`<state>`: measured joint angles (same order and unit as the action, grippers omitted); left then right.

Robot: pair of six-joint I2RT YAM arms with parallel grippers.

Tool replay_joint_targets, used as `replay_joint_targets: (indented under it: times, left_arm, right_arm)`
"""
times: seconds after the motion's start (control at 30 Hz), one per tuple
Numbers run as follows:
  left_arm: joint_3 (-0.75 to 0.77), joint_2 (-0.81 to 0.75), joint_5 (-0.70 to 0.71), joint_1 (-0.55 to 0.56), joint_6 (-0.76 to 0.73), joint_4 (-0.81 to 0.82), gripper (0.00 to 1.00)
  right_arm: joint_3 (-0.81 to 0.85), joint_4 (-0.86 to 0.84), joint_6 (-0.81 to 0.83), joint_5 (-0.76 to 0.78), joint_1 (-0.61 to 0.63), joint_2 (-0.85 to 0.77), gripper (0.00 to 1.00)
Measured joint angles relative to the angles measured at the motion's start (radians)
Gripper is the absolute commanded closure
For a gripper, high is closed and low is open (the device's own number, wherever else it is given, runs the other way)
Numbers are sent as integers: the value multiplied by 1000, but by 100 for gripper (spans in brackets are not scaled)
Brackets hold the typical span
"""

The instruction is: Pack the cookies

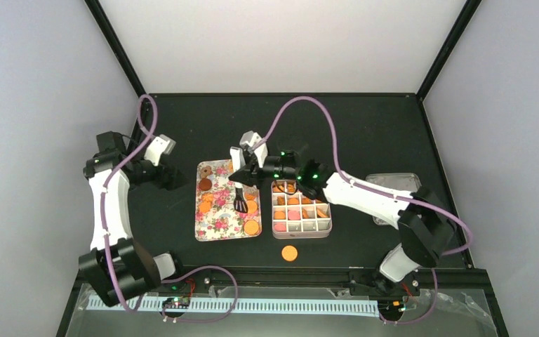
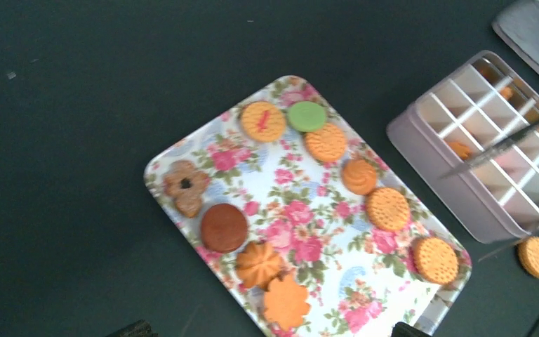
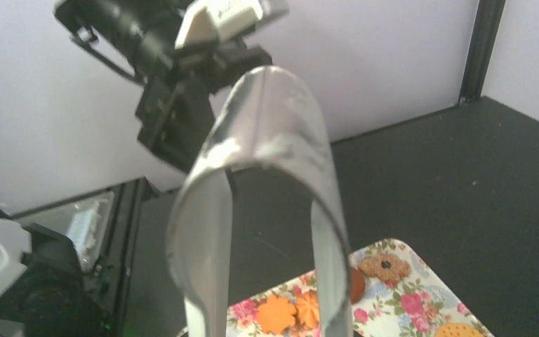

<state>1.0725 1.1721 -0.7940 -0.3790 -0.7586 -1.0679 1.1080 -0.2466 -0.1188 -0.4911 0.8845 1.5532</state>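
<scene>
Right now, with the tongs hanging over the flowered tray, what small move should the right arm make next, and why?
Probably lower the tongs onto the nearest orange cookie and squeeze. The right gripper holds them over the tray, their arms look spread and empty, and the box beside it has free compartments.

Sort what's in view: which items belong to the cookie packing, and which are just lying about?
Part of the job: cookies on the flowered tray; one stray cookie on the table; divided tin; metal tongs.
Lying about: grey lid right of the tin; white strip along the near edge.
</scene>
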Motion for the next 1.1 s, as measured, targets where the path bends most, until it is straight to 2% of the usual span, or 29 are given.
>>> replay_joint_targets:
  times: [0.2, 0.57, 0.83, 1.1]
  left_arm:
    - [48, 100, -15, -106, 10, 15, 10]
    - [49, 57, -36, -117, 27, 27, 10]
    - [49, 41, -49, -117, 36, 26, 8]
    - [50, 37, -56, -171, 40, -3, 8]
  right_arm:
    - [50, 13, 77, 119, 71, 119, 57]
    - [159, -31, 114, 251, 129, 252, 57]
    - [151, -100, 114, 278, 138, 261, 56]
    - [285, -155, 90, 274, 163, 424, 55]
